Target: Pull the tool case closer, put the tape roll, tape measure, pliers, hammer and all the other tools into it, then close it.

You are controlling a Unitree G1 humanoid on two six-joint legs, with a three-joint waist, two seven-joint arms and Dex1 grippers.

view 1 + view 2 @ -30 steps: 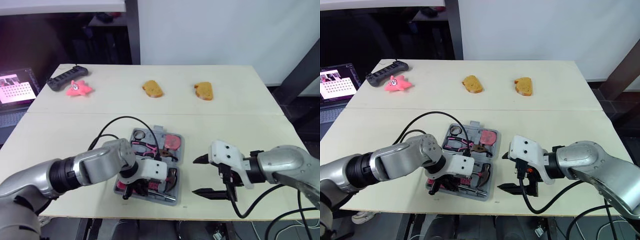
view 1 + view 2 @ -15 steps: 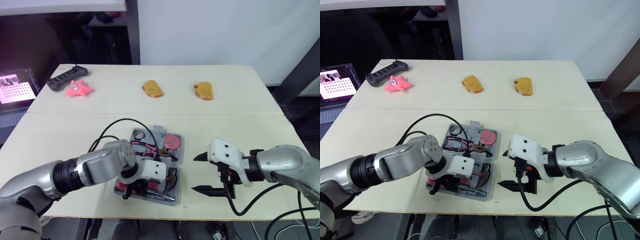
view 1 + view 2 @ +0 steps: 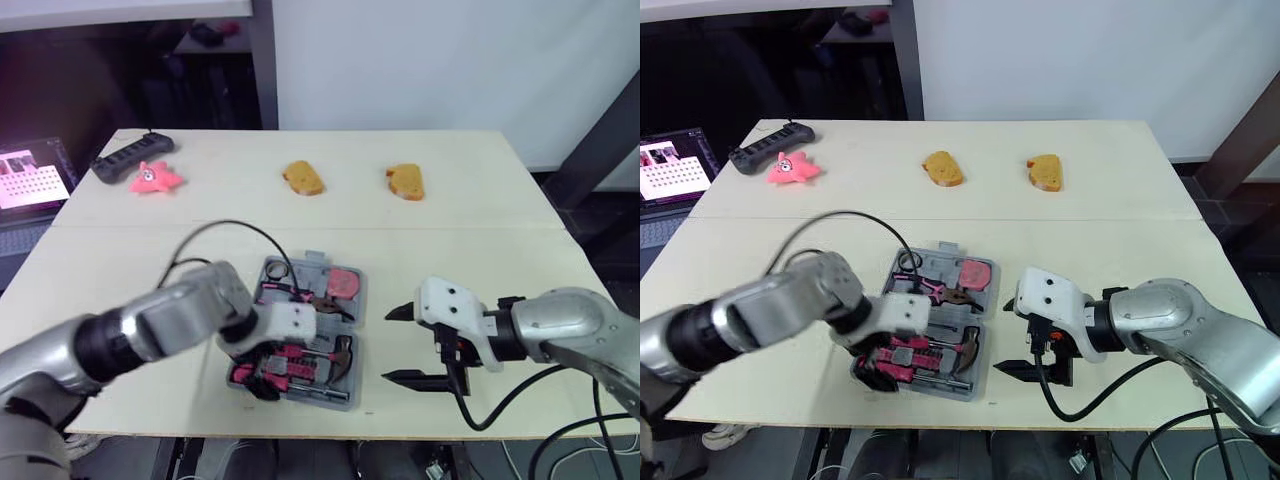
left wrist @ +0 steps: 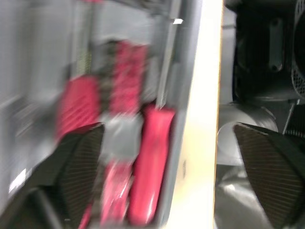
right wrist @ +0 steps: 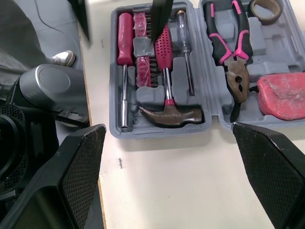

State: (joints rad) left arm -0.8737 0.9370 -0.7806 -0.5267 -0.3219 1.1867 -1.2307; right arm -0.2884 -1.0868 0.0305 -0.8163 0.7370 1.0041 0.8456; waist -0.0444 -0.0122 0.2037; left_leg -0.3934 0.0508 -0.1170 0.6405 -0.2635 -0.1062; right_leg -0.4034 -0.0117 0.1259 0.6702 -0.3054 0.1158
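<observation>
In the head view, your grey plastic tool case (image 3: 308,262) lies open flat on the pale wooden table (image 3: 480,260), close to the table's near edge. The left gripper (image 3: 258,384) sits at the case's near rim with its fingers spread and empty, which I take as lining up to lift that half. The right gripper (image 3: 390,348) hangs just beside the case's right rim, also released and holding nothing, clear of the fold. Well beyond the case's far side lie two orange-brown bread-shaped pieces (image 3: 303,178) (image 3: 405,182), a pink star-shaped toy (image 3: 152,178) and a black handheld controller (image 3: 122,158). None of them is in your way.

In the left wrist view the picture is blurred, but blurred red handles (image 4: 145,143) inside the case and its near rim lie between the parted fingers.

In the right wrist view the near half holds the red-gripped steel hammer (image 5: 169,114), a red-handled driver (image 5: 125,38) and a slim clear screwdriver (image 5: 183,38). The far half holds the pink-and-black pliers (image 5: 233,52), the brownish tape roll (image 5: 267,9) and the red tape measure (image 5: 286,93). Packing looks finished and closing is what remains. I cannot tell whether the tape measure sits proud of its pocket, which could stop the lid.
</observation>
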